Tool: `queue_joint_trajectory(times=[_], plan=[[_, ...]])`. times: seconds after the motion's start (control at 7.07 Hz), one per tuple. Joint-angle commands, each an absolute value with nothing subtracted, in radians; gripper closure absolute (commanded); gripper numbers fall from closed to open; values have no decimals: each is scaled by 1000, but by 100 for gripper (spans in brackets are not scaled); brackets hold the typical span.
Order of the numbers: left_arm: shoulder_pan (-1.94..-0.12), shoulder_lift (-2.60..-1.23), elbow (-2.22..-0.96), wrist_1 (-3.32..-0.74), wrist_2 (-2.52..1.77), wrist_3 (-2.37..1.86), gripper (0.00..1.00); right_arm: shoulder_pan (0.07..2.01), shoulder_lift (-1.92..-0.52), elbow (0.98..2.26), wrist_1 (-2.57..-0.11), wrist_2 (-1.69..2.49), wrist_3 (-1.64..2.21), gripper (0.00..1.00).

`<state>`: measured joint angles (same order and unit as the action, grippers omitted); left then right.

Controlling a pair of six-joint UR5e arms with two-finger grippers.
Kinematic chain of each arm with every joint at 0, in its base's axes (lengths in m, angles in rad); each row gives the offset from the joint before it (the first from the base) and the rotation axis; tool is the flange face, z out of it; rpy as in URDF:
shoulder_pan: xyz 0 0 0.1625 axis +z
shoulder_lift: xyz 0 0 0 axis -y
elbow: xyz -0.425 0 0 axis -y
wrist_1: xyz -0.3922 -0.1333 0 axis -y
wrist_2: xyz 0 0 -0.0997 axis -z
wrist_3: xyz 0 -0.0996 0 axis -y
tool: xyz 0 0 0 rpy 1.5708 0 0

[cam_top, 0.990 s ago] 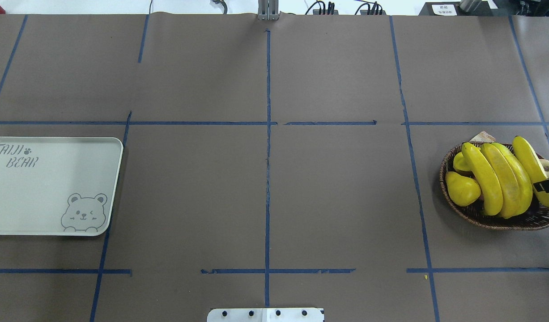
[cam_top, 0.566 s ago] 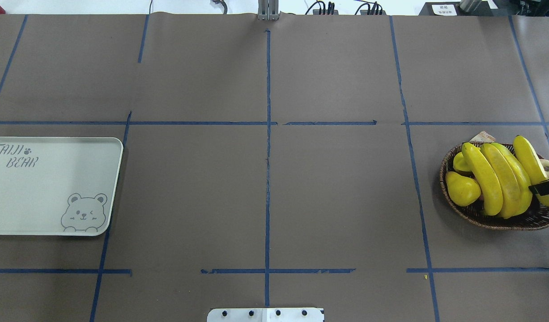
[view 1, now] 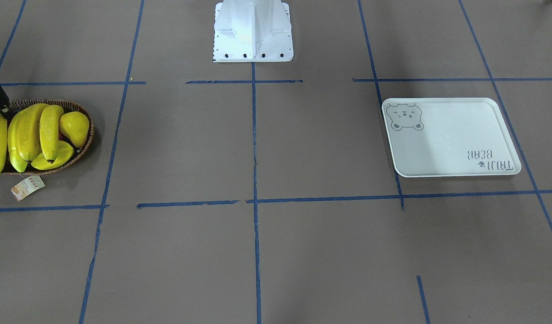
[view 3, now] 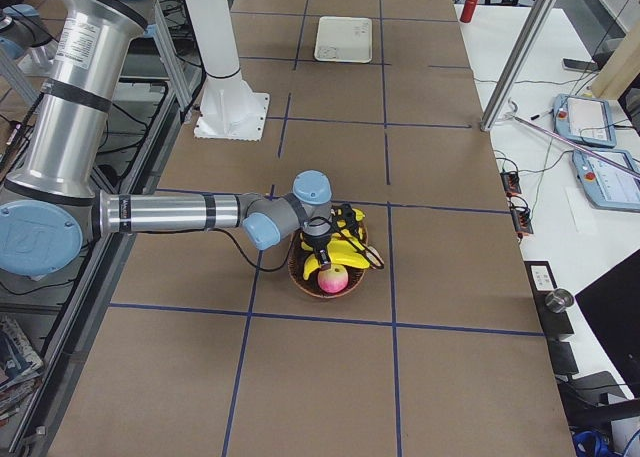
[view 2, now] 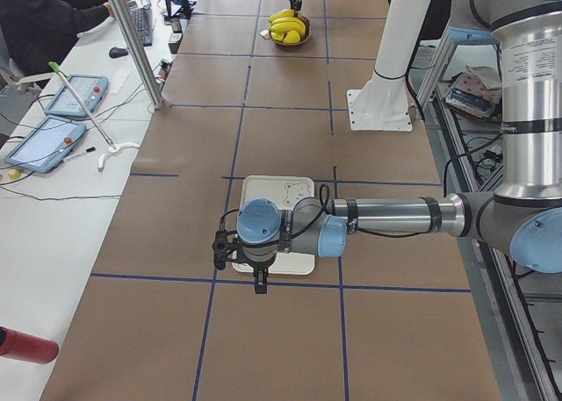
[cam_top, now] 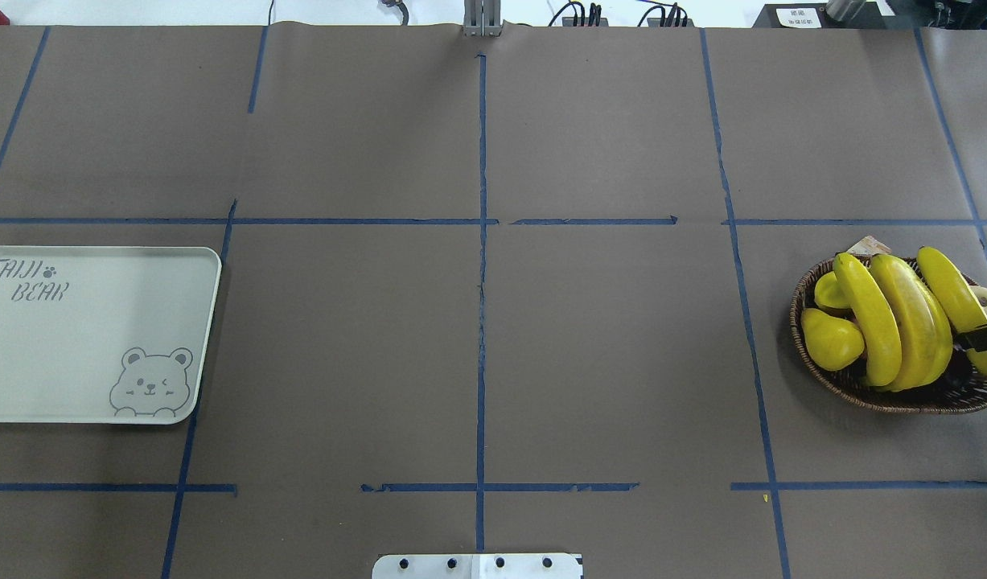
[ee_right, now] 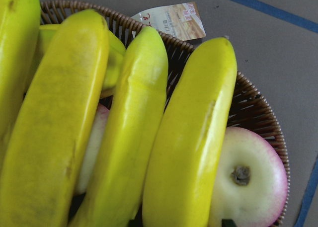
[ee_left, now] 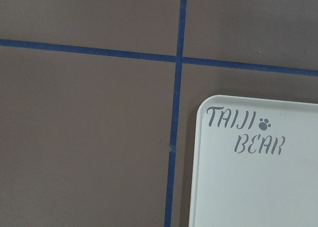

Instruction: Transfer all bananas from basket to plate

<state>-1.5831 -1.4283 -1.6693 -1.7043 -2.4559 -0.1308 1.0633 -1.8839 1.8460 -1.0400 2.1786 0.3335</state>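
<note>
Several long yellow bananas (cam_top: 871, 322) lie side by side in the brown wicker basket (cam_top: 831, 378) at the table's right. My right gripper (cam_top: 980, 338) is down over the outermost banana (ee_right: 194, 137). In the right wrist view only its dark fingertips show, one on each side of that banana with a little gap, so it is open. The white plate (cam_top: 99, 322) with the bear drawing sits bare at the far left. My left gripper (view 2: 261, 285) hovers over the plate's near end and shows only in the exterior left view, so I cannot tell its state.
A yellow pear (cam_top: 831, 339) and a pink-white apple (ee_right: 253, 187) share the basket. A paper tag (view 1: 27, 186) lies just outside its rim. The robot base (view 1: 253, 31) stands mid-table. A person sits at the side desk (view 2: 44, 24).
The right gripper's tip has edged slightly inward and down over the outermost banana. The bananas have shifted a little, the middle ones rolling closer together.
</note>
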Motion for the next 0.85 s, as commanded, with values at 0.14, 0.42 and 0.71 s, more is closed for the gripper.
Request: queue_joint_trajectory(times=[0.14,0.42,0.71], plan=[[-1583,-1436,-1671,-1704,-2456,-133,0,1065,-1884,1845,-1040,2183,333,42],[-1583,-1437,-1671,-1704,-2456,-133,0,1071,-1878,1847,-1039,2187,333,41],[-1583,-1437,-1671,-1704,-2456,-133,0,1069,-1875,1842,-1040,2183,333,40]])
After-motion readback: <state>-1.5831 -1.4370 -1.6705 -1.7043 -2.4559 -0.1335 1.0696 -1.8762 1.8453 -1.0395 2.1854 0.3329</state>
